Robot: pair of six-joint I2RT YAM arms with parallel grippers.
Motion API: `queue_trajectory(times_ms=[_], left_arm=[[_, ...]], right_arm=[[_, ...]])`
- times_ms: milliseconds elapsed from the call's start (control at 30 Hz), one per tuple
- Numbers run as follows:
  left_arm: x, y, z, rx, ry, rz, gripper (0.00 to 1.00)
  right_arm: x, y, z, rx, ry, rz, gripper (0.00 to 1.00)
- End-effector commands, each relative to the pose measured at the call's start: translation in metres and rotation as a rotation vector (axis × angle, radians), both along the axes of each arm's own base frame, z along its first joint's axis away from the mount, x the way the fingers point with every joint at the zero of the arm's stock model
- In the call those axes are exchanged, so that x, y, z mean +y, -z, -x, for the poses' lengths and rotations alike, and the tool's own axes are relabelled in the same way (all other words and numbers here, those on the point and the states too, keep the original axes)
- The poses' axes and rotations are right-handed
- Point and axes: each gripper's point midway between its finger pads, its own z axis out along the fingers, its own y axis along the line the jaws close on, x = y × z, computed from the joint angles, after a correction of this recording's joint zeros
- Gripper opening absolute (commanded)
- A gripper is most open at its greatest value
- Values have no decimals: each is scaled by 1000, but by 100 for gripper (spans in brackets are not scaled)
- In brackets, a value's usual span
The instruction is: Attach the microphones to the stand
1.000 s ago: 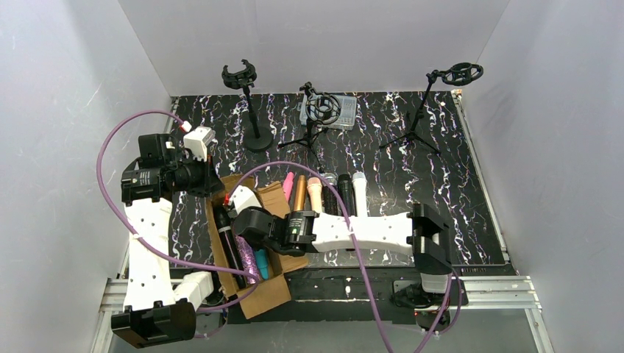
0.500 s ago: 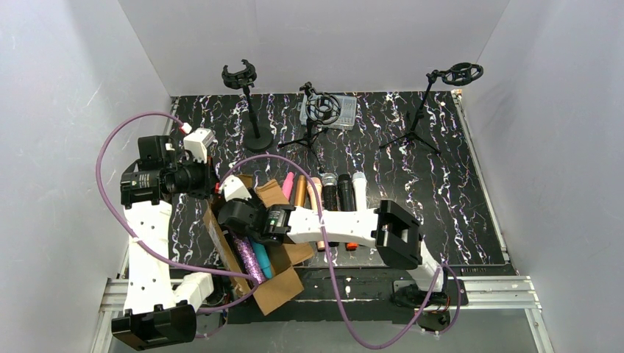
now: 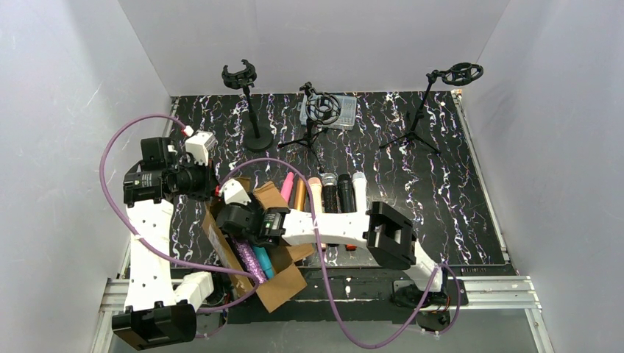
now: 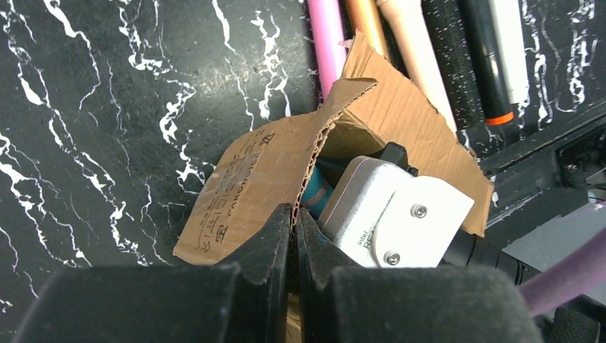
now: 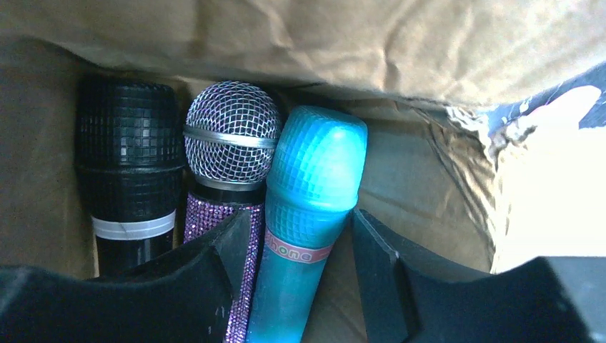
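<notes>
Left arm (image 3: 147, 243) elbow-up, left pincer (image 4: 294, 218) pinched shut on box flap (image 4: 243, 179). Right arm (image 3: 331, 226) stretched leftward into box (image 3: 283, 287), right pincer (image 5: 296, 232) open astride teal mic (image 5: 314, 161).

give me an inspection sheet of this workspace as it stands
surface: black marbled mat
job's things: left stand, middle stand, right stand all empty; row of microphones on mat; black microphone, purple glitter microphone, teal microphone in cardboard box
clutter: cardboard box flaps open; grey case behind middle stand
claws: left claw shut on box flap; right claw open, straddling teal microphone
cables: purple cables looping off both arms
surroundings: white walls; metal rail at near edge
</notes>
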Motion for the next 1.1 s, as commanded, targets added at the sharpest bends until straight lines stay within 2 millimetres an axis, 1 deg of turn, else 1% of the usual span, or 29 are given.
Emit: queue_trajectory(times_ms=[0, 100, 267, 400, 500, 567, 667, 767, 833, 900, 933, 1000, 1067], left_arm=[[-6, 5, 4, 20, 13, 31, 0], [0, 15, 2, 36, -1, 4, 0], [0, 26, 1, 42, -13, 5, 0], [1, 36, 0, 59, -14, 3, 0], [1, 40, -1, 60, -12, 7, 0], [-2, 38, 0, 50, -4, 18, 0], [-6, 32, 0, 31, 10, 37, 0], [-8, 28, -1, 25, 16, 49, 0], [-9, 28, -1, 24, 23, 52, 0], [-11, 29, 0, 24, 32, 62, 0], [-11, 28, 0, 21, 36, 63, 0], [-12, 28, 1, 12, 41, 64, 0], [-13, 26, 1, -2, 47, 69, 0]], right_arm=[[-12, 42, 18, 93, -9, 99, 63], [-20, 46, 24, 119, -16, 114, 63], [-24, 53, 36, 179, -56, 150, 63], [-25, 71, 43, 219, -82, 199, 64], [-27, 85, 44, 233, -83, 235, 64], [-29, 92, 43, 237, -78, 249, 63], [-32, 95, 39, 234, -67, 259, 61], [-34, 97, 38, 237, -63, 254, 56], [-33, 100, 40, 249, -69, 236, 51], [-31, 97, 42, 253, -83, 198, 44], [-29, 92, 42, 249, -87, 169, 39], [-24, 73, 42, 230, -101, 99, 30], [-19, 48, 39, 197, -112, 24, 25]])
